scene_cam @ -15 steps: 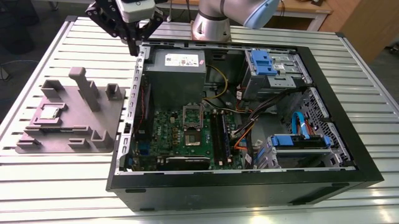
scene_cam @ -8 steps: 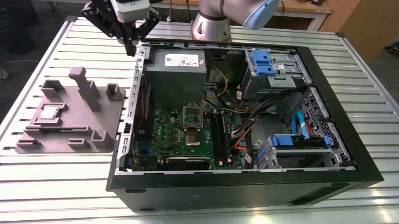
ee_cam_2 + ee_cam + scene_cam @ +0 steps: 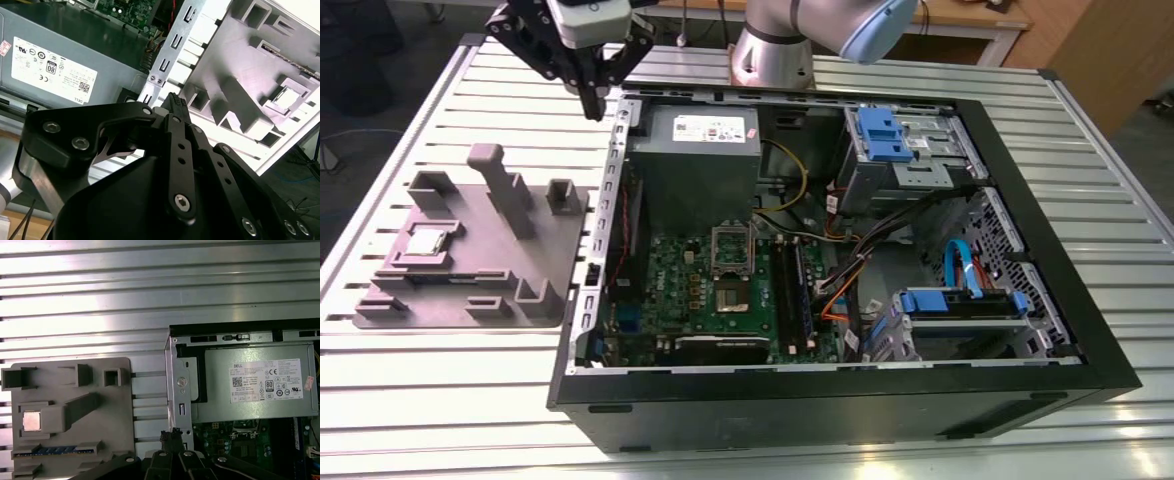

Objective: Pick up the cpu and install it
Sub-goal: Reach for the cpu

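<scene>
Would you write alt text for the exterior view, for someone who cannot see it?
The tool hangs over a corner of the open case by the power supply; the cpu lies in a grey fixture at the exterior view's left.

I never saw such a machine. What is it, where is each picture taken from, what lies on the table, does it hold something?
It is a robot arm with a black gripper. The exterior view looks from a camera off the arm; both wrist views come from cameras riding on it. On the metal table lies an open computer case, and beside it a grey holder with the cpu, a small silver square. The gripper is shut, holds nothing, and hangs near the case's corner, away from the cpu.
</scene>
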Robot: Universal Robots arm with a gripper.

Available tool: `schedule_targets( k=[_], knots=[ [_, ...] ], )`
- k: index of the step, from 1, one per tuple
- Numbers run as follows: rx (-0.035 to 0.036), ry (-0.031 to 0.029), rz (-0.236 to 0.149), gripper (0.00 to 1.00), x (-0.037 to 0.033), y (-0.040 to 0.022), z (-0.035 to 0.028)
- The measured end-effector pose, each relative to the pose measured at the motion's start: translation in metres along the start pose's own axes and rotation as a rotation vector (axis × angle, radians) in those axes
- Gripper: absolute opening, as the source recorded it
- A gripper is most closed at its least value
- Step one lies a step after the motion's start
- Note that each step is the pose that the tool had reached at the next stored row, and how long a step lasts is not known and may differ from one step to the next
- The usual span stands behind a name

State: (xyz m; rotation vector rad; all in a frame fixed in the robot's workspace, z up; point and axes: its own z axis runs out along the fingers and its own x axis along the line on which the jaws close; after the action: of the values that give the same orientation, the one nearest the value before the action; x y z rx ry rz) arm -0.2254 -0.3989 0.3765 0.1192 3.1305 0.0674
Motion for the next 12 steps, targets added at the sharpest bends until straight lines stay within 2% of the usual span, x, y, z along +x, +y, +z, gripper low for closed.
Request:
schedule_targets(
  k=[8, 12],
  knots=[
    [0.0003, 0.0034, 0.0, 0.1, 0.0035, -0.0003, 0.0007],
    [0.0016, 0.0091, -0.003, 0.1, 0.0068, -0.0006, 0.0017]
  ],
)
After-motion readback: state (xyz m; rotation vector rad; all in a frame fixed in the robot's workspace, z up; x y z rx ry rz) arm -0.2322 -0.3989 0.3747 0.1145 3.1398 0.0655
